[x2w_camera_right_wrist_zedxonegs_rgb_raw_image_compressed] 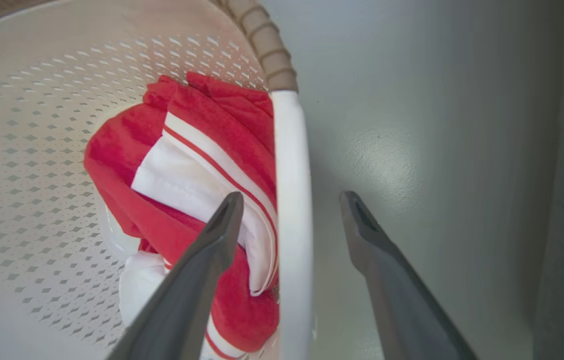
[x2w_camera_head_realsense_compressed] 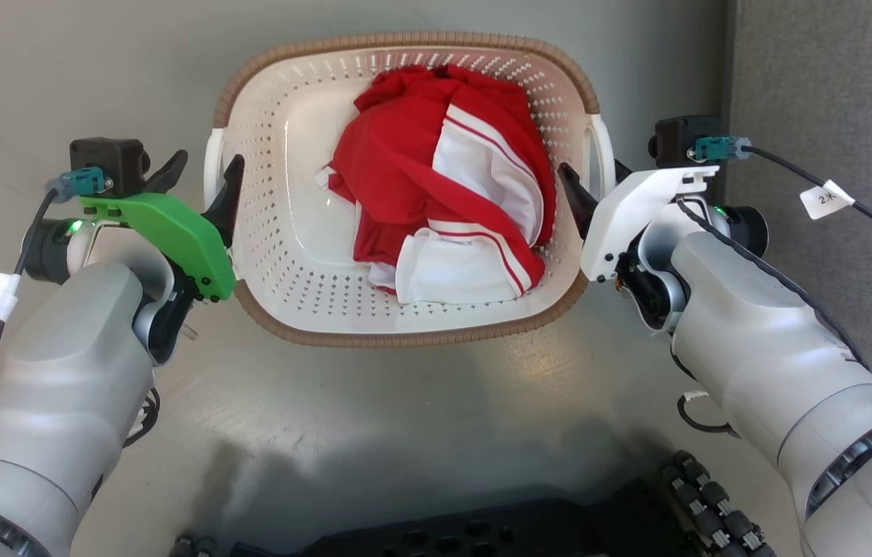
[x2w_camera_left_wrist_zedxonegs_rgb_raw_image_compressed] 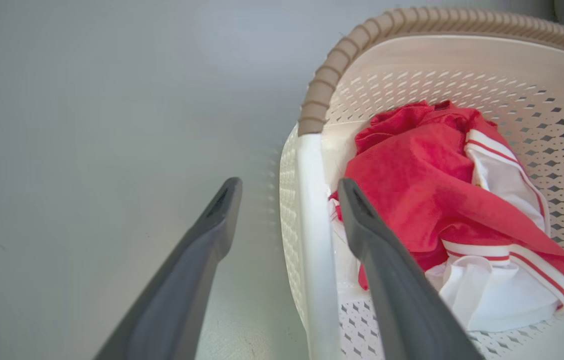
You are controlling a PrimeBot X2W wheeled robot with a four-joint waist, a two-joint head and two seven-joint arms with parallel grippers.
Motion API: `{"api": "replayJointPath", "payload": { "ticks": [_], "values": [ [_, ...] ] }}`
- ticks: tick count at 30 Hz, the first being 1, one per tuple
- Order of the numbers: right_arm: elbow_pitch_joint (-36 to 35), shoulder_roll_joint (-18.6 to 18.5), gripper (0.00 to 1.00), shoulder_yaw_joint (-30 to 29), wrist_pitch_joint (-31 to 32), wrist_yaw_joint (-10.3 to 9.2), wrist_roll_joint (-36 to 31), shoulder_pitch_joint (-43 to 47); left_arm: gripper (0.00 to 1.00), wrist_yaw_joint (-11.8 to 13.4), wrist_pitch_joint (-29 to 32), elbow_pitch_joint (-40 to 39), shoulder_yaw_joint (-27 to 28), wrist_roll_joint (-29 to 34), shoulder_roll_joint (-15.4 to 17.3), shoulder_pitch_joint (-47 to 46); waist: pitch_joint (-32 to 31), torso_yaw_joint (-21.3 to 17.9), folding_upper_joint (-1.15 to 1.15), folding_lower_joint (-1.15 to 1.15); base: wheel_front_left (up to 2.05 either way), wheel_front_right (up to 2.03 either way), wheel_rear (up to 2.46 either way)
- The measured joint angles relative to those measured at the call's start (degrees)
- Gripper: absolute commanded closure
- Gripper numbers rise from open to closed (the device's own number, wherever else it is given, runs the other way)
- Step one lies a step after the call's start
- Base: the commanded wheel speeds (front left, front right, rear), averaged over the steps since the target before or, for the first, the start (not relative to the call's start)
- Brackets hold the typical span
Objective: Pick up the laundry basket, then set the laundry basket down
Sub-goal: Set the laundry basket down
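Cream-white plastic with a brown rim, the laundry basket [x2w_camera_head_realsense_compressed: 405, 337] sat on the grey floor [x2w_camera_head_realsense_compressed: 405, 418], a red-and-white garment [x2w_camera_head_realsense_compressed: 420, 170] inside. The left pincer [x2w_camera_head_realsense_compressed: 206, 162] stood open astride one white handle [x2w_camera_left_wrist_zedxonegs_rgb_raw_image_compressed: 312, 200], one finger inside the basket. The right pincer [x2w_camera_head_realsense_compressed: 592, 174] was open likewise astride the other handle [x2w_camera_right_wrist_zedxonegs_rgb_raw_image_compressed: 289, 200].

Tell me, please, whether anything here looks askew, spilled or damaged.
Nothing stands out: the basket looks intact, the garment lies bundled inside it, and the open left claw and right claw each straddle a handle.
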Motion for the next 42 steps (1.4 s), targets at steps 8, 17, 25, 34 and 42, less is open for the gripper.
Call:
{"api": "replayJointPath", "payload": {
  "ticks": [8, 17, 25, 34, 42],
  "values": [
    [-0.13, 0.0, 0.0, 0.0, -5.1, 1.21, 0.27, 0.24, 0.0, 0.0, 0.0, -2.65, 2.87, 0.34, 0.67, 0.92, -4.92, -0.07, 0.0, 0.0, 0.0, 0.0, 0.0],
    [-1.65, -0.02, 0.0, -1.87, -7.8, 1.74, -1.41, 0.13, 0.0, 0.0, 0.0, -8.24, 8.87, 4.48, 3.21, 3.17, -12.49, -0.35, 0.0, 0.0, 0.0, 0.0, 0.0],
    [-11.03, -3.9, 0.0, -9.5, -7.72, 0.71, -5.73, -0.51, 0.0, 0.0, -0.01, -14.3, 15.6, 9.06, 4.77, 5.63, -18.94, -0.49, 0.0, 0.0, 0.0, 0.0, 0.0],
    [-20.98, -6.93, 0.0, -16.97, -7.72, -1.14, -12.15, 4.31, 0.0, 0.0, 0.0, -20.6, 22.08, 13.73, 4.5, 11.22, -25.5, -0.02, 0.0, 0.0, 0.0, 0.0, 0.0],
    [-30.65, -7.62, 0.0, -24.4, -7.72, -3.08, -18.12, 14.15, 0.0, 0.04, -0.01, -27.5, 29.7, 18.12, 2.5, 18.42, -32.07, 0.88, 0.0, 0.0, 0.0, 0.0, 0.0]
  ]
}}
